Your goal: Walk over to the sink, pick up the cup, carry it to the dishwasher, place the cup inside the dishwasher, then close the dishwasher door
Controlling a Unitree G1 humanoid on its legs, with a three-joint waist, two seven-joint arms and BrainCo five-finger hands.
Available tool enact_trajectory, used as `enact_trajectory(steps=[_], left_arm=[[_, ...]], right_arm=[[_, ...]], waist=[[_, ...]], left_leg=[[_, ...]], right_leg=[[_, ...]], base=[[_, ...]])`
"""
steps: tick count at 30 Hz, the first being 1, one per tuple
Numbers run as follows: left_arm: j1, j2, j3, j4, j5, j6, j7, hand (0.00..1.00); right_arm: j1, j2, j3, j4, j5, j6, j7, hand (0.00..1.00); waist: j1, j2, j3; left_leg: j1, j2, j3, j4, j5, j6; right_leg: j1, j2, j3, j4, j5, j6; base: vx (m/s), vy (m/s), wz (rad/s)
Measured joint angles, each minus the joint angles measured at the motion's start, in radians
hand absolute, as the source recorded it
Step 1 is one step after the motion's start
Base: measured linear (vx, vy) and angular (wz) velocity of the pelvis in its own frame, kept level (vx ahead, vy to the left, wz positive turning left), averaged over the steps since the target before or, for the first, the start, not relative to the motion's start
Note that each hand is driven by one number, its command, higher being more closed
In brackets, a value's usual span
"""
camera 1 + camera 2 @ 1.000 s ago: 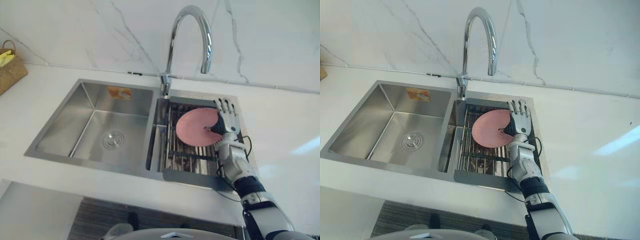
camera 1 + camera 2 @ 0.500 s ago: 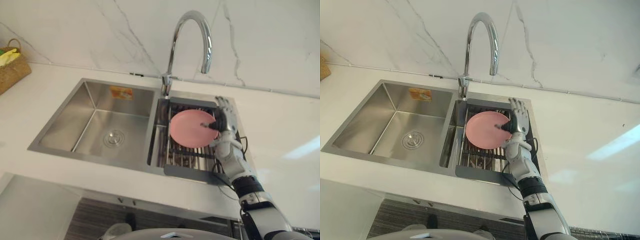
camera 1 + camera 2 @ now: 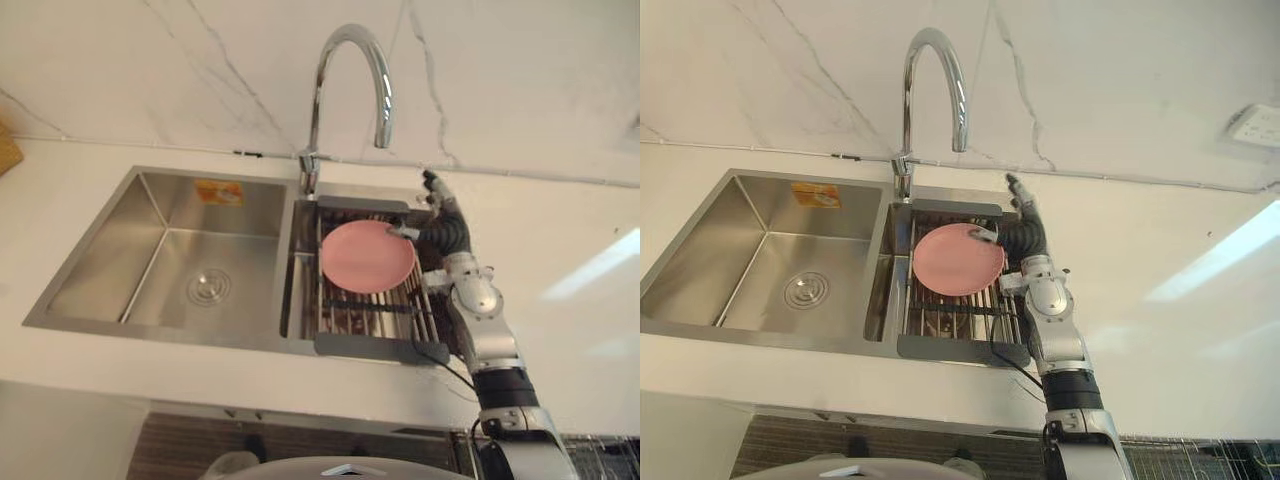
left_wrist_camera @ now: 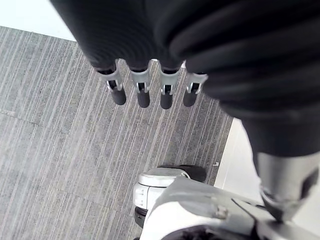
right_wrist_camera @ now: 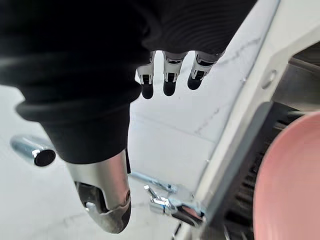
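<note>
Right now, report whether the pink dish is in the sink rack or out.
In: the pink dish sits on the rack in the sink, with the right hand at its rim.

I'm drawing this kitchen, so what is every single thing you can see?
sink: one, silver, two basins, in the counter
tap: one, shiny silver, behind the sink
rack: one, dark, in the right basin
plate: one, pink, on the rack
sticker: one, orange, in the left basin
counter: one, white, around the sink
wall: one, white marble, behind the counter
floor: one, grey striped, below the counter
right robot hand: one, black and silver, open, beside the plate
left robot hand: one, black and silver, open, above the floor
</note>
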Motion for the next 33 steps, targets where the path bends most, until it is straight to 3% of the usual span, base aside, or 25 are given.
enact_trajectory(steps=[3,9,15,20,30,33], left_arm=[[0.003,0.001,0.0,0.005,-0.007,-0.005,0.001,0.0],[0.003,0.006,-0.002,0.022,-0.028,-0.011,0.002,0.0],[0.004,0.012,-0.004,0.022,-0.037,-0.01,0.001,0.0],[0.005,0.02,-0.005,0.022,-0.037,-0.01,0.001,0.0],[0.002,0.022,-0.012,0.021,-0.038,-0.01,0.0,0.0],[0.001,0.029,-0.042,0.021,-0.042,-0.008,-0.001,0.0]], right_arm=[[0.026,-0.007,0.008,0.001,-0.044,0.0,0.062,0.0],[0.045,-0.094,0.05,0.005,-0.259,-0.045,0.127,0.0],[0.043,-0.166,0.098,0.005,-0.472,-0.115,0.131,0.0],[0.041,-0.207,0.129,0.005,-0.584,-0.126,0.123,0.0],[0.04,-0.212,0.219,0.057,-0.671,-0.189,0.12,0.0],[0.04,-0.217,0.245,0.106,-0.733,-0.193,0.076,0.0]], waist=[[-0.005,0.0,0.0],[-0.017,-0.004,-0.002],[-0.015,-0.015,-0.009],[-0.015,-0.027,-0.018],[-0.012,-0.027,-0.018],[-0.011,-0.027,-0.019]], left_leg=[[0.001,0.001,0.01,0.0,-0.003,0.0],[0.0,0.002,0.012,0.0,-0.008,-0.002],[-0.002,0.003,0.011,0.0,-0.006,0.001],[-0.003,0.002,0.01,0.0,-0.006,0.001],[-0.014,0.001,0.0,0.0,-0.005,0.0],[-0.022,0.001,-0.011,0.0,-0.002,-0.001]], right_leg=[[-0.002,0.001,0.01,0.0,0.002,-0.002],[-0.003,0.003,0.009,-0.006,0.002,-0.001],[-0.002,0.006,0.009,-0.012,0.007,0.006],[-0.003,0.008,0.008,-0.016,0.007,0.006],[-0.014,0.008,0.005,-0.014,0.004,0.001],[-0.018,0.007,0.002,-0.013,0.005,0.0]], base=[[-0.01,0.009,-0.13],[0.0,0.0,0.0],[0.0,0.0,0.0],[0.0,0.0,0.0],[-0.02,-0.005,0.01],[-0.02,-0.006,0.09]])
